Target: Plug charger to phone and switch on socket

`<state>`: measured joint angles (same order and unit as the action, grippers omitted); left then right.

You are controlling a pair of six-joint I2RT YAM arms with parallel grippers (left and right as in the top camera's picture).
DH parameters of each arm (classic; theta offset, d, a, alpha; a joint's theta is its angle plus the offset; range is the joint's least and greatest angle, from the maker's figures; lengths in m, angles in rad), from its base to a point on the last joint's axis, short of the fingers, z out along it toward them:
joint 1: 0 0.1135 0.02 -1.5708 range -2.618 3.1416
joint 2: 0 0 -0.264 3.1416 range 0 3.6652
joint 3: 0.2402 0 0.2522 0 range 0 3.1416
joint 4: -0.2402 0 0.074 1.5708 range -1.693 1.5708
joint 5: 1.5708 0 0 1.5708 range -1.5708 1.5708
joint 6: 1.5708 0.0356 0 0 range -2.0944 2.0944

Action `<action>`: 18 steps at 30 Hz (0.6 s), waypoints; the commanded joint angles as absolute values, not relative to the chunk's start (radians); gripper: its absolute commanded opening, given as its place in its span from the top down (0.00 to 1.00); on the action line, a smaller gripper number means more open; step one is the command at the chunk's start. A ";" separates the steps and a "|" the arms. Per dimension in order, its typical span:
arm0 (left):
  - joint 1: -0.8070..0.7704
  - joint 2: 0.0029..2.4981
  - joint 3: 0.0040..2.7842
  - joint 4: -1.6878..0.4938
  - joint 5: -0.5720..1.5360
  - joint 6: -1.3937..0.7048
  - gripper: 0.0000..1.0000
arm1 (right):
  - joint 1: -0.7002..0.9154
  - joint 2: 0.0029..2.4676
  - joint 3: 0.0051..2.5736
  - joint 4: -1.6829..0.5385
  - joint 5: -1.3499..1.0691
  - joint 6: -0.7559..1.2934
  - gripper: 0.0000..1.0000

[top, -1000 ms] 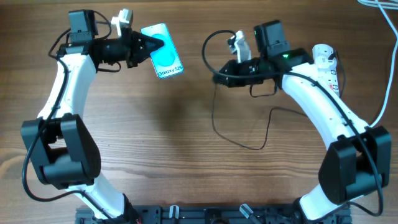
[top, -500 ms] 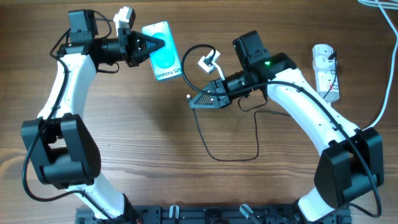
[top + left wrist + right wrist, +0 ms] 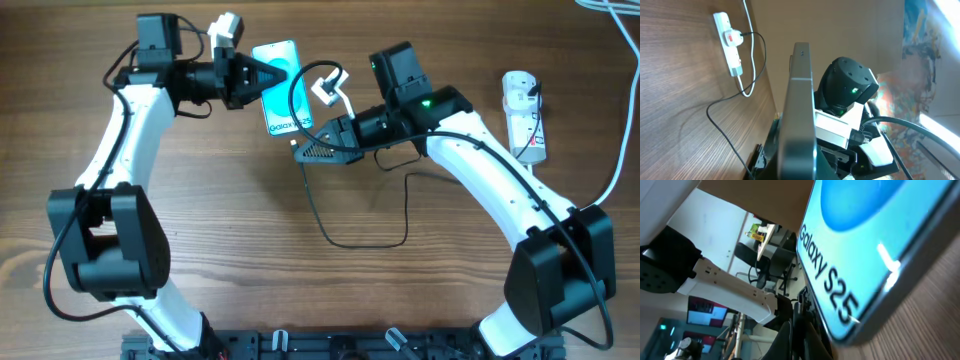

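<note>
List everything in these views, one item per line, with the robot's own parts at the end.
phone: one, turquoise-and-white screen reading "Galaxy S25", top centre, held off the table in the left claw.
charger: one, thin black cable, looping across the table's centre up to the right claw's tip.
socket: one, white strip with a red switch, far right of the table.
white cord: one, thick, running along the right edge beside the socket.
table: one, brown wood grain, under everything.
arms: two, white with black joints, one on each side.
left claw: one, black, closed on the phone.
right claw: one, black, at the phone's lower edge, gripping the charger's end.
</note>
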<state>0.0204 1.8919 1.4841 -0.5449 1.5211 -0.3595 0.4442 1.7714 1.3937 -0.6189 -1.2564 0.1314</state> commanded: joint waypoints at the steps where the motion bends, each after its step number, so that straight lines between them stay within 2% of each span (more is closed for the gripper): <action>1: 0.010 1.864 1.493 -0.539 1.571 -0.344 0.96 | 0.448 1.763 1.394 -0.608 -1.281 0.143 0.95; 13: 0.054 1.864 1.493 -0.483 1.577 -0.383 0.96 | 0.437 1.763 1.394 -0.540 -1.254 0.217 0.95; 17: 0.090 1.864 1.493 -0.482 1.577 -0.401 0.96 | 0.402 1.763 1.394 -0.575 -1.263 0.202 0.95; 18: 0.090 1.864 1.493 -0.482 1.577 -0.401 0.96 | 0.400 1.763 1.394 -0.594 -1.331 0.148 0.95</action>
